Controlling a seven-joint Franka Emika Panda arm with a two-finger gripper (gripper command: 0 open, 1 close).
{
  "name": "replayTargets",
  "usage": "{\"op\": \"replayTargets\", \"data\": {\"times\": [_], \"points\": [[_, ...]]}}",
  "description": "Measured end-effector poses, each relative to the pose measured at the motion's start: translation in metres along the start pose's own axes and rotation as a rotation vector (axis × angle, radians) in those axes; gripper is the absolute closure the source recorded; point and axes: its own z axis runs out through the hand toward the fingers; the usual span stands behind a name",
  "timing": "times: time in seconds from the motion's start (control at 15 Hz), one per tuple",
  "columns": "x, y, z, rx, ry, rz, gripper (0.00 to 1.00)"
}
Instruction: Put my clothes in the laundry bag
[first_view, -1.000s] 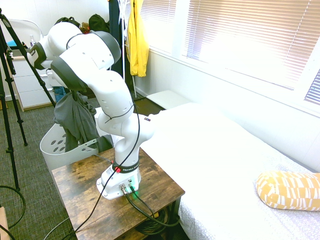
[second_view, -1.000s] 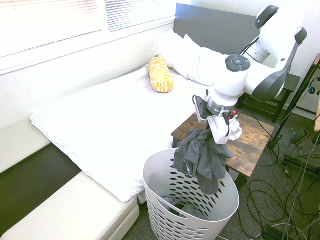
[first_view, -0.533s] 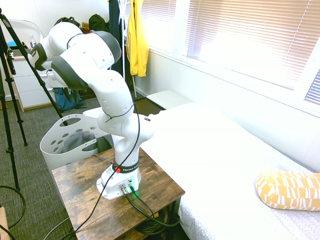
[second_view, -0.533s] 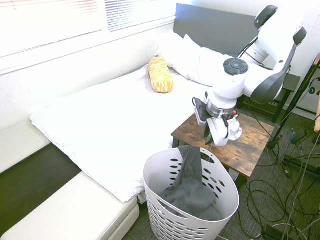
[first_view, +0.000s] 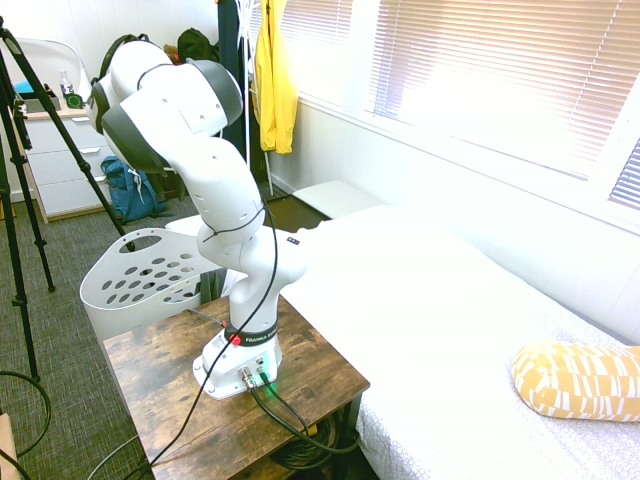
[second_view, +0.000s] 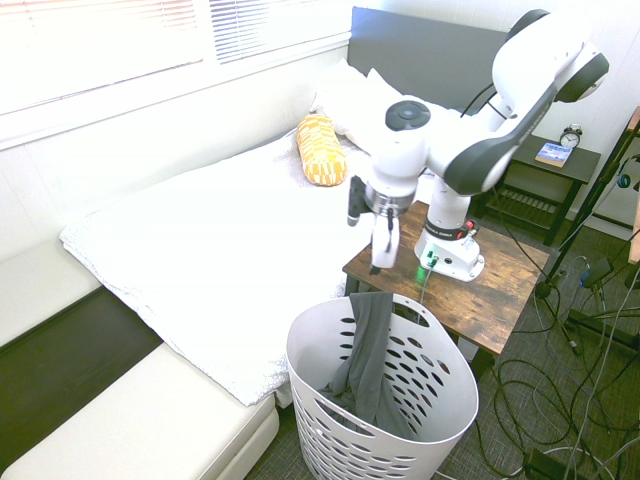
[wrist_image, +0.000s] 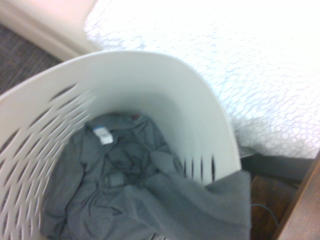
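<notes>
The clothes (second_view: 368, 345), a dark grey garment, lie inside the laundry bag (second_view: 305, 352), a white plastic basket with oval holes on the floor beside the bed. One strip of the fabric hangs up and over the basket's far rim. My gripper (second_view: 378, 262) hovers just above that rim, pointing down, open and holding nothing. The wrist view looks down into the laundry bag (wrist_image: 150, 90), where the clothes (wrist_image: 125, 195) are bunched at the bottom with a fold over the edge. In the first exterior view the laundry bag (first_view: 150, 285) shows behind the arm, with the gripper hidden.
A white bed (second_view: 220, 220) runs beside the basket, with a yellow patterned pillow (second_view: 320, 150) on it. The arm stands on a wooden side table (second_view: 500, 290). A yellow coat (first_view: 273, 80) hangs by the window and a blue backpack (first_view: 130, 190) sits on the floor behind.
The gripper let go of the grey garment, which dropped from above the basket into it. The arm then swung over towards the bed side of the basket.
</notes>
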Motion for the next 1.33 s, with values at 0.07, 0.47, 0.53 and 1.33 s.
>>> {"op": "replayTargets", "data": {"times": [0.07, 0.47, 0.53, 1.33], "points": [[0.032, -0.002, 0.007, -0.012, 0.002, 0.054, 0.00], [0.164, 0.031, 0.074, -0.141, -0.108, 0.332, 0.00], [0.182, 0.040, 0.089, -0.160, -0.139, 0.378, 0.00], [0.125, 0.022, 0.184, -0.236, -0.378, 0.406, 0.00]]}}
